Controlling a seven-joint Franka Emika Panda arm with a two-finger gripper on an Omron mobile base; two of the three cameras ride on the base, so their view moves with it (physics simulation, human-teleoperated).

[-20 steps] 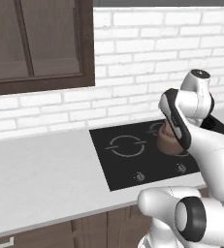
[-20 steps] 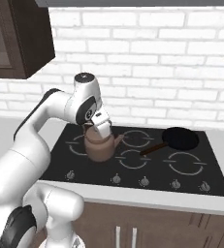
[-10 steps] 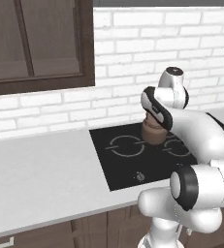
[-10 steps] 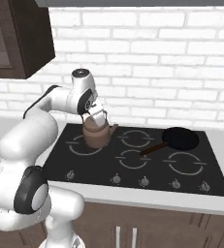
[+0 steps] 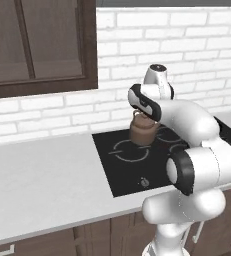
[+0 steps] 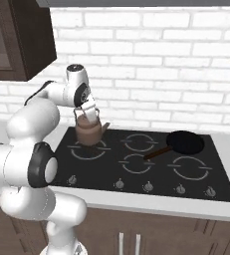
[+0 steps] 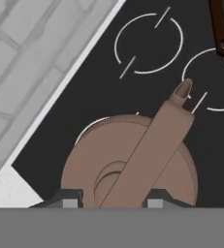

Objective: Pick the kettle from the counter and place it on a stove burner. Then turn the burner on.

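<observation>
Hand view looks straight down the tool (image 7: 112, 196), whose two dark tips sit clamped either side of the arched handle of the kettle (image 7: 133, 169); the copper body hangs below with its spout pointing toward the middle of the cooktop. From the right base view the tool (image 6: 88, 113) grips that handle at its top, and the kettle (image 6: 89, 132) sits over the front-left stove burner (image 6: 88, 149), the largest ring on the black glass; whether its base already touches the glass I cannot tell. In the left base view the kettle (image 5: 143, 131) lies just past the ring nearest the worktop (image 5: 47, 170).

The step in hand looks like the set-down. It should go well if the kettle is lowered straight, kept level and centred on the ring, and the grip let go only once the base rests flat (a broad, flat band handle could tip it).

Room is fair. The cooktop's left edge and the pale worktop lie just beside the ring, the brick wall behind. The frying pan (image 6: 185, 143) sits well apart to the right, its handle reaching toward the middle rings. The knobs (image 6: 119, 184) line the front edge, clear below the kettle for the later turn.
</observation>
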